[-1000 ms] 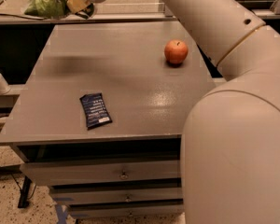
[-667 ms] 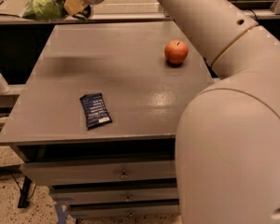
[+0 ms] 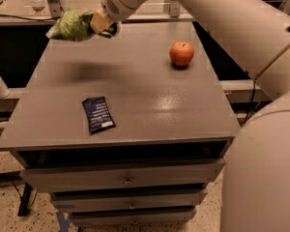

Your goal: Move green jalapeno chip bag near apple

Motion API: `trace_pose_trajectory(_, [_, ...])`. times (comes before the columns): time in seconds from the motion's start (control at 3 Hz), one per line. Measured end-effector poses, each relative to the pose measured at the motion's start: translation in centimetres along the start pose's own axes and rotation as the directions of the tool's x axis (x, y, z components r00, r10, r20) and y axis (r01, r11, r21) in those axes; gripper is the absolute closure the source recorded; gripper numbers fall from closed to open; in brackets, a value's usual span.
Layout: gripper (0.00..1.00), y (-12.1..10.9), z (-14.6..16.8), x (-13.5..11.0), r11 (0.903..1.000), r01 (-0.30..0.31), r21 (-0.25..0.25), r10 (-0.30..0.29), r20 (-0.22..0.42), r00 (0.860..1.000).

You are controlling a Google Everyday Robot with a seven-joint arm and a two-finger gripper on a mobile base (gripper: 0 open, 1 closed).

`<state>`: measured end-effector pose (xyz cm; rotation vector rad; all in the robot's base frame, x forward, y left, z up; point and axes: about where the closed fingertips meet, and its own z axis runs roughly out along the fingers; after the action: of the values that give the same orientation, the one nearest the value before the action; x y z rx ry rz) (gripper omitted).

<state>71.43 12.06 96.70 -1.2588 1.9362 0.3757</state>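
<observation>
Now the gripper [image 3: 103, 25] pinches the chip bag [image 3: 71, 25] above the table's [image 3: 150, 108] far left corner, apple [image 3: 181, 53] near the right edge

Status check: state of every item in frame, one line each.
gripper: above the far-left corner of the table, fingers shut on the bag
green jalapeno chip bag: held in the air, off the table
apple: resting on the table, far right
dark blue packet: lying flat, front left
drawers: closed

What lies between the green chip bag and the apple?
Camera view: only bare tabletop before the apple. The gripper holds the green jalapeno chip bag above the far-left corner.
</observation>
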Motion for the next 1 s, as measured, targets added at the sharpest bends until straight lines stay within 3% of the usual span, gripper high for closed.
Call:
trace_pose_trajectory(0.67, [1.00, 1.8, -5.2, 6.4, 0.9928, -0.085, 0.084, 0.094, -0.111, 0.989])
trace_pose_trajectory(1.0, [1.00, 2.3, -8.1, 10.0, 0.9849, -0.115, 0.129, 0.138, -0.180, 0.974])
